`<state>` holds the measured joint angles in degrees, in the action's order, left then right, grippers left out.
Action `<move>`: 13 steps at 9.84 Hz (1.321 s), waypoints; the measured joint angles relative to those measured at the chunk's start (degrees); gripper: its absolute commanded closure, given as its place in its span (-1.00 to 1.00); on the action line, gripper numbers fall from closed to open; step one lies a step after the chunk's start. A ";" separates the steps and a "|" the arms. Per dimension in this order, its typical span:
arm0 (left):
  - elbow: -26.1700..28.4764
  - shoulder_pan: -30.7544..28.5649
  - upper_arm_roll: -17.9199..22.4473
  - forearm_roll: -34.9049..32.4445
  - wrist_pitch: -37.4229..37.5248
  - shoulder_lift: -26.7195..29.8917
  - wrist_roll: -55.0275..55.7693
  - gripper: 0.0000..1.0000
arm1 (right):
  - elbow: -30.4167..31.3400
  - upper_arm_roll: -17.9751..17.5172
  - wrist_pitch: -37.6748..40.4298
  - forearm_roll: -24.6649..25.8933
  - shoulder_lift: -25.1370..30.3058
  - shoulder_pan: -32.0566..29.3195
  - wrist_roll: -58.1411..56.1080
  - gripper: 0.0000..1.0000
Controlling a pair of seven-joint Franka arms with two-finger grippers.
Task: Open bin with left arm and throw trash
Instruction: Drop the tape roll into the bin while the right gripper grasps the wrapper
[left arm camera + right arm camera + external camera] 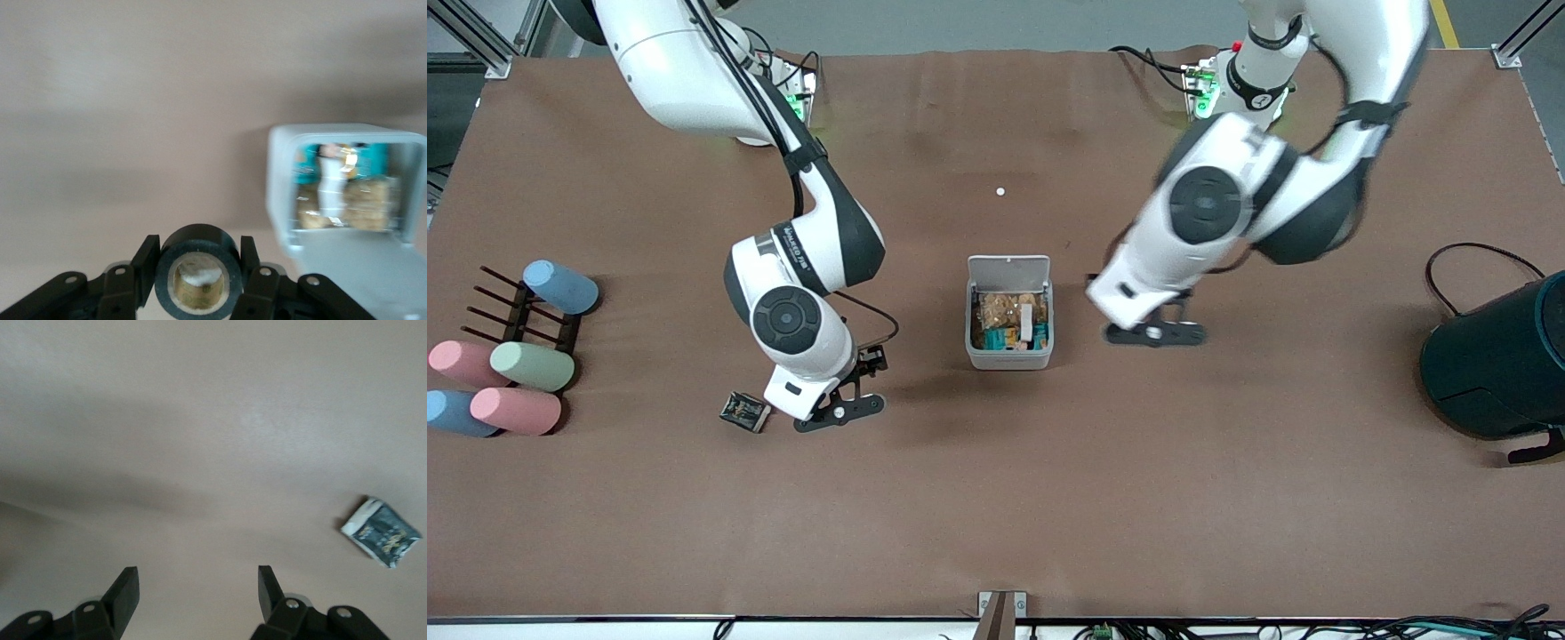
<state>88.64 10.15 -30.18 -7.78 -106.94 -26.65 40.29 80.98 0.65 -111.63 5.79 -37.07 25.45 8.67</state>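
The bin (1009,356) stands mid-table with its lid (1009,267) hinged open, and packets show inside. My left gripper (1156,333) is raised beside the bin toward the left arm's end. In the left wrist view it (199,247) is shut on the black tape ring (197,283), with the open bin (280,193) close by. My right gripper (840,411) is raised over the table, open and empty (197,577). The dark printed packet (745,411) lies on the table just beside it and shows in the right wrist view (381,532). The rubber band is out of view.
Several pastel cylinders (534,366) lie by a dark rack (516,311) at the right arm's end. A large dark teal container (1498,356) with a black cable (1476,253) sits at the left arm's end. A tiny white dot (1000,191) lies toward the bases.
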 measured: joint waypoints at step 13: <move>-6.43 10.43 0.68 -2.24 -8.28 -12.55 9.01 -0.13 | 10.13 0.34 -21.26 1.36 -2.90 -18.11 -63.06 -0.99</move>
<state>82.21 20.58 -29.50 -10.02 -115.22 -39.20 49.29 91.11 0.99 -132.89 7.15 -39.96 7.33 -54.39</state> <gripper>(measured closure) 0.463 0.000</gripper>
